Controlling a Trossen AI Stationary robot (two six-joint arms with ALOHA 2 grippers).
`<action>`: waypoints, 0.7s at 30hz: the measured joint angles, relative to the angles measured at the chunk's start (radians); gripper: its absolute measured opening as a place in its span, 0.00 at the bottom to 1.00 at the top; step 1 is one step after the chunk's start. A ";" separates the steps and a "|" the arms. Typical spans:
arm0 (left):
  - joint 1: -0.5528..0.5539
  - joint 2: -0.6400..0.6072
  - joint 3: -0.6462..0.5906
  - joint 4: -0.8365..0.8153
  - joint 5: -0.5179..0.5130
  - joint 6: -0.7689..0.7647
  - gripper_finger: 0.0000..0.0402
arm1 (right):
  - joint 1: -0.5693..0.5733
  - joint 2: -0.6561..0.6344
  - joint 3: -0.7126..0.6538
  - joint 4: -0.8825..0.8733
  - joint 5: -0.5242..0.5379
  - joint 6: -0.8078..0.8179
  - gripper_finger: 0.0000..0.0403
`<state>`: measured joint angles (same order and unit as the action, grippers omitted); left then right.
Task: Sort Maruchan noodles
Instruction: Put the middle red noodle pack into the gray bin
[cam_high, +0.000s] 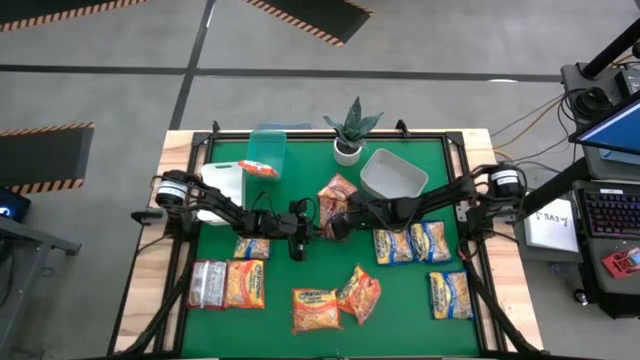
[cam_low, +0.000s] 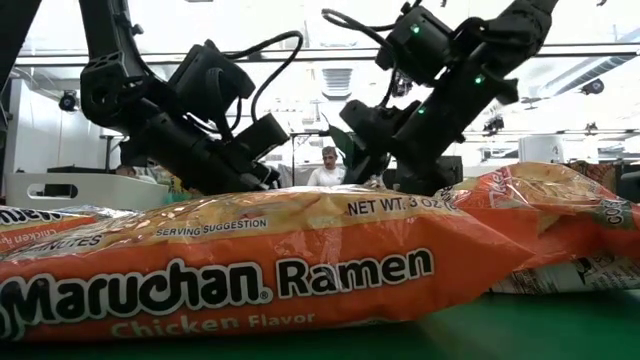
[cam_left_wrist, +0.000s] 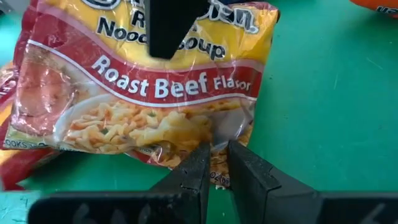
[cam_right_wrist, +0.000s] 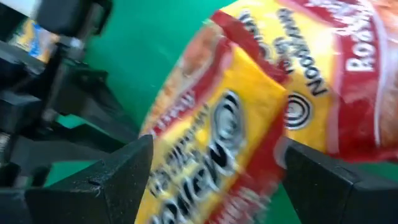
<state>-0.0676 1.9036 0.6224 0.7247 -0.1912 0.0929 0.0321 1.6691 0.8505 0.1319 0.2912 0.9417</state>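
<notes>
We see the left pincer (cam_left_wrist: 214, 163) pinching the crinkled plastic edge of a flat red Roast Beef packet (cam_left_wrist: 143, 93) mid-surface (cam_high: 420, 320); the right pincer (cam_right_wrist: 214, 171) is spread around its opposite end.

Both arms reach inward to mid-table, left gripper (cam_high: 318, 232) nearly closed, right gripper (cam_high: 327, 226) spread wide.

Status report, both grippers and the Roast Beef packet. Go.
Left gripper pinching Roast Beef packet edge, mid-mat. Right gripper open, straddling the same packet. Other packets lie around; nothing blocking.
</notes>
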 joint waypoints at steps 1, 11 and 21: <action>0.000 0.000 0.000 0.000 0.000 0.000 0.10 | 0.000 0.009 0.000 0.023 0.000 -0.008 0.77; 0.000 0.001 0.000 0.004 0.000 0.001 0.10 | -0.002 0.024 0.000 0.055 -0.003 -0.026 0.45; -0.004 -0.037 -0.005 -0.042 0.000 -0.007 0.10 | 0.005 -0.031 0.000 0.044 -0.012 -0.079 0.08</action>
<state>-0.0711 1.8664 0.6176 0.6825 -0.1913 0.0862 0.0376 1.6383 0.8501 0.1755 0.2788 0.8627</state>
